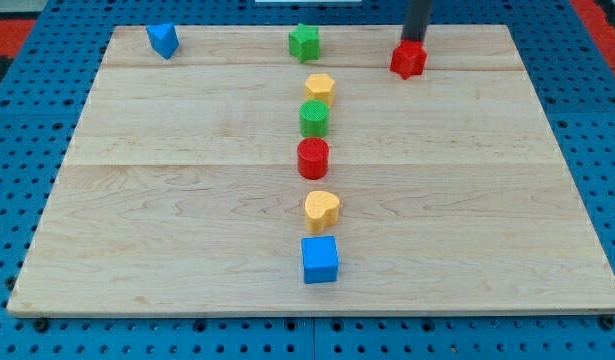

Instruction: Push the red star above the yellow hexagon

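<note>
Blue cube [320, 259] low; my tip [412, 42] on edge-hugging red star [408, 60].

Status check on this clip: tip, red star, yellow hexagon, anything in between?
My tip at red star's top edge, touching or nearly. Star far right of yellow hexagon. Green star sits above the hexagon.

A pale wooden table [167, 230] is seen resting on a blue perforated surface [17, 150]. Along its top edge are placed a blue block [163, 40] at the view's left, a green star [304, 42] near the middle and a red star [408, 60] to the right. Down the centre, a column is formed by a yellow hexagon [320, 88], a green cylinder [314, 118], a red cylinder [313, 158], a yellow heart [322, 210] and a blue cube [320, 259].
</note>
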Available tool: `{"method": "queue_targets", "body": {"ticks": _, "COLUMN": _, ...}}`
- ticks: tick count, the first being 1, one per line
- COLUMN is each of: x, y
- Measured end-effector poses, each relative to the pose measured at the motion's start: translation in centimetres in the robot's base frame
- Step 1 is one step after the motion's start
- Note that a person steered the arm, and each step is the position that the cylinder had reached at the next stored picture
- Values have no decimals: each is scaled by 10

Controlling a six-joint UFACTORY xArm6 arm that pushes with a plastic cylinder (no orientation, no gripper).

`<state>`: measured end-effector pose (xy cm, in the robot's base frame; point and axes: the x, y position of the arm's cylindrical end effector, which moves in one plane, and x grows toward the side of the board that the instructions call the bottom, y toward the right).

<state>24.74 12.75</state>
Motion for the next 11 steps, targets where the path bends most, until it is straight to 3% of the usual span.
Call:
{"method": "queue_targets", "body": {"ticks": 1, "x": 20, "y": 10}}
{"method": "queue_targets", "body": {"ticks": 2, "x": 34, "y": 73}}
{"method": "queue_targets", "body": {"ticks": 3, "x": 57, "y": 61}}
{"method": "queue_targets", "body": {"ticks": 5, "x": 51, "y": -44}}
{"method": "queue_targets", "body": {"ticks": 11, "x": 38, "y": -87}}
